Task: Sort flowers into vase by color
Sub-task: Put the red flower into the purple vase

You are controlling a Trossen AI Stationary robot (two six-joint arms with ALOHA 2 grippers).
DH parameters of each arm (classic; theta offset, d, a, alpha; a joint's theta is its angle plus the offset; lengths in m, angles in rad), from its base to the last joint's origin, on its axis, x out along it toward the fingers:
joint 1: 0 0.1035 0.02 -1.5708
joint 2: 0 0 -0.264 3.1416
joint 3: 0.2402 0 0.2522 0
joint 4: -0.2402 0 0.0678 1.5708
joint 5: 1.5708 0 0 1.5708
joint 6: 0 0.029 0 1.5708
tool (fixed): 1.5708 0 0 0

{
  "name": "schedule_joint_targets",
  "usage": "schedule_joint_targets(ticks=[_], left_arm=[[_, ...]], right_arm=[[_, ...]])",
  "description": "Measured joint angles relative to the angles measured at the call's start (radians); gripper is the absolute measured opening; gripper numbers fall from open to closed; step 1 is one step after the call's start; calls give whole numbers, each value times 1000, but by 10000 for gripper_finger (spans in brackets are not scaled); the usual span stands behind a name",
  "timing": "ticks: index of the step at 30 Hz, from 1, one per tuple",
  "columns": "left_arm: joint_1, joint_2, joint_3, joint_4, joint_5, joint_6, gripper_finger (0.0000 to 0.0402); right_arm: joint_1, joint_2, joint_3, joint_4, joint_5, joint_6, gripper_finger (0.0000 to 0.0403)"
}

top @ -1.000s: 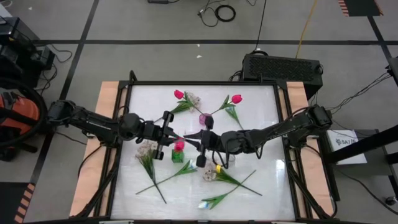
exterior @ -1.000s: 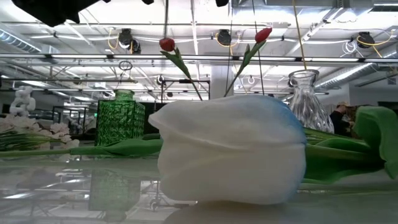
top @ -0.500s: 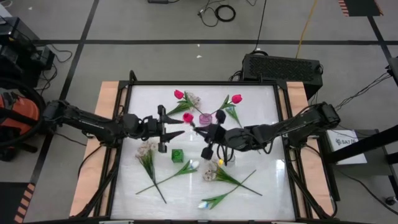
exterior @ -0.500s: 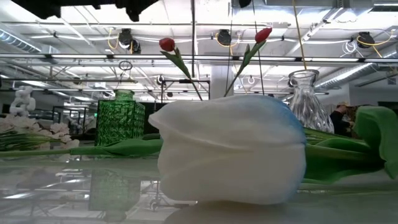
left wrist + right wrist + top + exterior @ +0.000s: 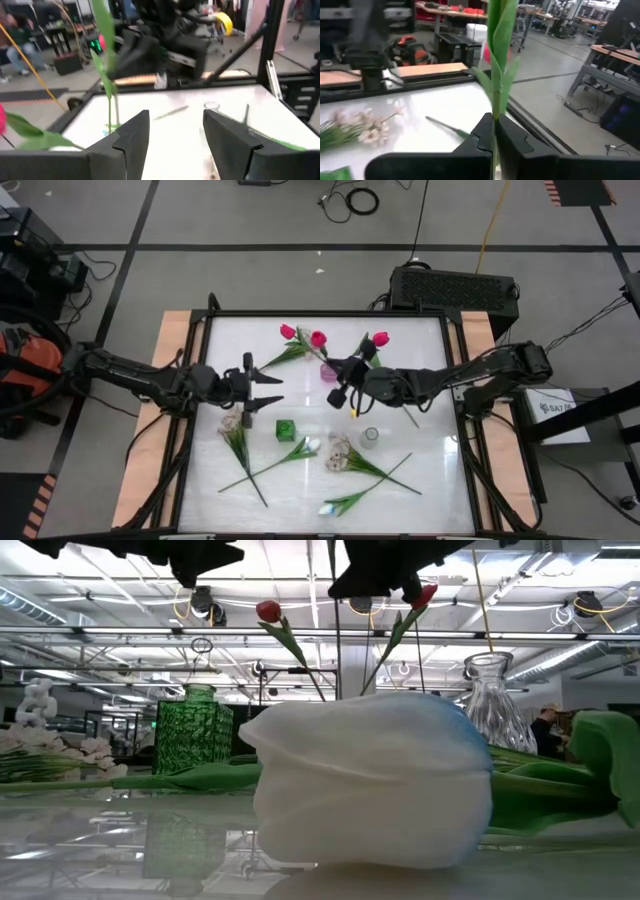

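1. Right gripper (image 5: 342, 380) clamping shut on the green stem of a pink-red tulip (image 5: 318, 338), holding it above the middle of the table (image 5: 430, 430) — bloom pointing toward the far edge, close over the pink vase (image 5: 329, 372).
2. In the right wrist view, the stem (image 5: 496, 60) rising straight up from between the closed fingers (image 5: 515, 142), leaves wrapping around it.
3. Left gripper (image 5: 268, 389) hanging left of centre with its fingers (image 5: 131, 137) spread apart and gripping nothing — bare tabletop showing through the gap.
4. Standing in the pink vase: two more pink-red tulips, one (image 5: 288, 332) leaning left, the other (image 5: 381, 338) leaning right.
5. Sitting near the middle of the table: a green vase (image 5: 285, 429), and just right of it a clear glass vase (image 5: 370, 437).
6. Lying on the near half of the table: a spray of cream blossoms (image 5: 236, 420) at the left, a white tulip (image 5: 309, 446) beside the green vase, another cream spray (image 5: 340, 451), and a second white tulip (image 5: 328, 507) by the near edge.
7. Filling the low view: that white tulip's bloom (image 5: 370, 780), with the green vase (image 5: 195, 728) and the clear vase (image 5: 492, 700) standing behind it.
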Motion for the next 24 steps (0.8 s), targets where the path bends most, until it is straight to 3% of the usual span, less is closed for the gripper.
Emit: schedule_joint_targets(ticks=[24], left_arm=[[-11,0,0,-65,12,-67,193]], right_arm=[[-84,39,-6,9,-55,40,0]])
